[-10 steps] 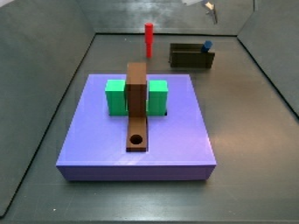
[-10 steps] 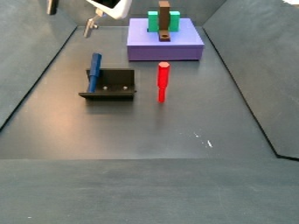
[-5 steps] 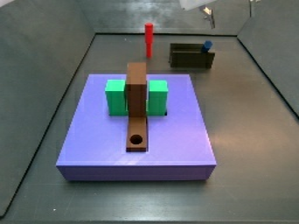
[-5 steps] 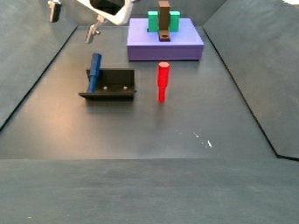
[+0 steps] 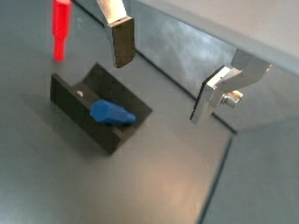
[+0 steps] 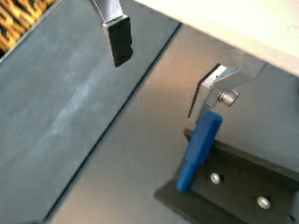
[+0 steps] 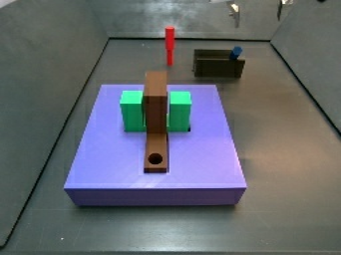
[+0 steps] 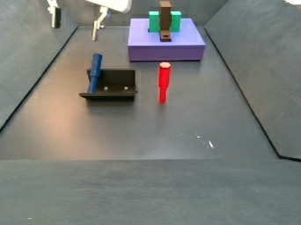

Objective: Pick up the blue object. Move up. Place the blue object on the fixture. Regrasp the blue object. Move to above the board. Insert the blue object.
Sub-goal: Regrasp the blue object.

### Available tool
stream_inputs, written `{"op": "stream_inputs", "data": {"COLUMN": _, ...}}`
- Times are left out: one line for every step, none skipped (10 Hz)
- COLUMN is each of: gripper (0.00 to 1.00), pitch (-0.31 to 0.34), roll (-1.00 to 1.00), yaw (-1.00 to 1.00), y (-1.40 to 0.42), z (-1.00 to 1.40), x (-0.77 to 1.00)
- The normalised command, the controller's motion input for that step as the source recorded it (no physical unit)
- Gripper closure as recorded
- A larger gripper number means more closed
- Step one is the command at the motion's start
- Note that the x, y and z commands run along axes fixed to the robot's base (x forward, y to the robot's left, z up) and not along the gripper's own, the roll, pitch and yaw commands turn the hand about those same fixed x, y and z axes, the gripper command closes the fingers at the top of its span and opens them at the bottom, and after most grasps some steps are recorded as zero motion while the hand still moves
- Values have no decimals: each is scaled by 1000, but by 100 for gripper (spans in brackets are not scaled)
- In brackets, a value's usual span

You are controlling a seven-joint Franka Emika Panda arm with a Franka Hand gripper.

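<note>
- In a wrist view, we see the gripper (image 5: 163, 77) with its two fingers (image 5: 121, 40) spread wide and nothing between them. Below sits the fixture (image 5: 82, 103), with the blue peg (image 5: 112, 113) foreshortened to a short stub on it. The red peg (image 5: 59, 29) is cut off by the frame edge.
- In a wrist view, the gripper (image 6: 162, 72) again shows open and empty. The peg (image 6: 198, 151) leans upright against the fixture (image 6: 239, 189), whose base plate runs out of frame. The upper parts of both fingers are cropped.
- In a side view, the gripper (image 7: 256, 8) is only scraps at the top edge, high above the fixture (image 7: 217, 65), so we cannot judge its opening here. Only the tip of the peg (image 7: 237, 50) peeks over the fixture's far right end. The board (image 7: 156, 120) lies on the purple platform (image 7: 158, 164) between green blocks (image 7: 132, 111), well apart from the fixture.
- In a side view, the gripper (image 8: 74, 21) is cropped at the top left, with its fingers spread. The peg (image 8: 97, 69) stands along the fixture's (image 8: 112, 86) left side, and the red peg (image 8: 165, 83) stands just right of it. The far board (image 8: 167, 26) is small and hard to make out.
</note>
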Motion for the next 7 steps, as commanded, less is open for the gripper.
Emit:
{"op": "stream_inputs", "data": {"gripper": 0, "pitch": 200, "roll": 1000, "yaw": 597, "y": 0, "z": -74, "x": 0}}
{"op": "stream_inputs", "data": {"gripper": 0, "pitch": 77, "roll": 1000, "yaw": 540, "y": 0, "z": -174, "x": 14}}
{"op": "stream_inputs", "data": {"gripper": 0, "pitch": 0, "roll": 849, "yaw": 343, "y": 31, "z": -329, "x": 54}}
{"op": "stream_inputs", "data": {"gripper": 0, "pitch": -57, "roll": 720, "yaw": 280, "y": 71, "z": -451, "x": 0}}
{"op": "stream_inputs", "data": {"gripper": 0, "pitch": -63, "roll": 769, "yaw": 251, "y": -3, "z": -557, "x": -31}}
{"op": "stream_inputs", "data": {"gripper": 0, "pitch": -57, "roll": 740, "yaw": 271, "y": -94, "z": -606, "x": -166}}
{"op": "stream_inputs", "data": {"gripper": 0, "pitch": -43, "roll": 586, "yaw": 306, "y": -120, "z": -497, "x": -157}}
